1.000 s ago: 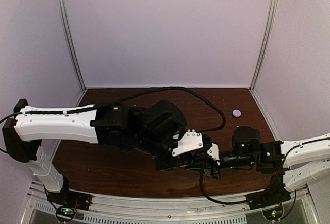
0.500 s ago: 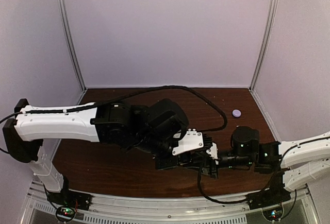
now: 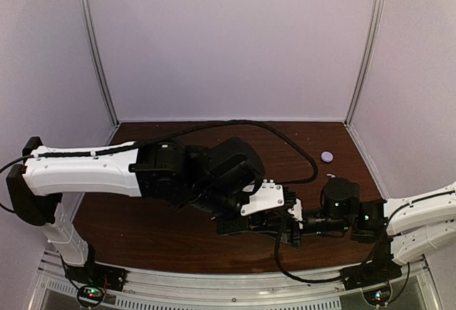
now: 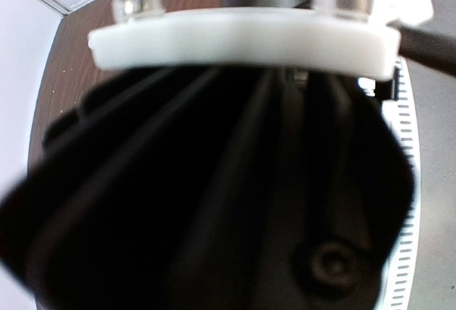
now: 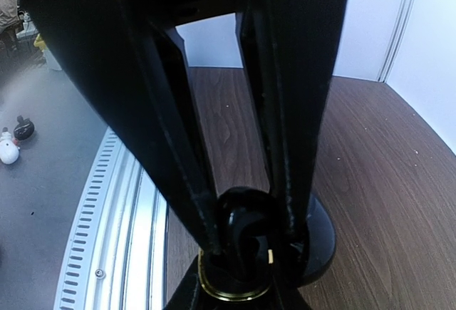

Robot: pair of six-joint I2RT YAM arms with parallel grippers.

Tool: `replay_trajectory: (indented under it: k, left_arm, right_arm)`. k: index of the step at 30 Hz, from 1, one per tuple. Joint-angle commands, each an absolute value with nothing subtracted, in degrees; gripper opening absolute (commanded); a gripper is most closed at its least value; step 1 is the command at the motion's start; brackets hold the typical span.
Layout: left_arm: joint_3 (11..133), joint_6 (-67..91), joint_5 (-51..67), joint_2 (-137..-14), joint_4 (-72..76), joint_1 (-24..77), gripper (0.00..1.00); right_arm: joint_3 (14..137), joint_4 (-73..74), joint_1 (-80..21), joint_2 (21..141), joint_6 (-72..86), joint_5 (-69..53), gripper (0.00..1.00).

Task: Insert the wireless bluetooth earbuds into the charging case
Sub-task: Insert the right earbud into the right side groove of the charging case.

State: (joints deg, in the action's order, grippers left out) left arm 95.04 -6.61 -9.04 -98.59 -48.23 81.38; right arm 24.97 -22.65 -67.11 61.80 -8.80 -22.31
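Pale lavender walls box in the dark wooden table [image 3: 142, 235], and in the overhead view both arms meet well above it at about 5 o'clock from centre. My left gripper [image 3: 283, 222] is closed. Its own camera is smothered by blurred black housing and a white bolted plate [image 4: 242, 35], so I cannot tell what, if anything, it pinches. My right gripper [image 5: 246, 242] has its fingers drawn in on a small glossy black lump, which I take to be the charging case [image 5: 241, 217]. It has a gold-rimmed part cut off at 6 o'clock in that wrist view. A little lavender disc [image 3: 327, 157] lies well apart at 2 o'clock on the table.

I see three risks. The case is slick and small, so a slight twist could squirt it out of the pinch. Pressing down off-centre could jam an earbud on the rim or knock the case askew. The two wrists are also close enough to collide.
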Motion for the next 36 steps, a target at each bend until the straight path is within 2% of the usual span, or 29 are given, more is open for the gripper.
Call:
replay_trajectory:
  k: [1, 36]
  left_arm:
    - [97.4, -7.5, -12.5, -100.2, -43.8, 80.8, 0.14]
    - [100.4, -7.8, -13.0, -99.1, -46.6, 81.4, 0.34]
  right_arm:
    - [25.0, -29.9, -67.9, 60.0, -7.8, -25.4, 0.0]
    - [22.9, -31.8, -67.7, 58.1, -6.2, -24.6, 0.0]
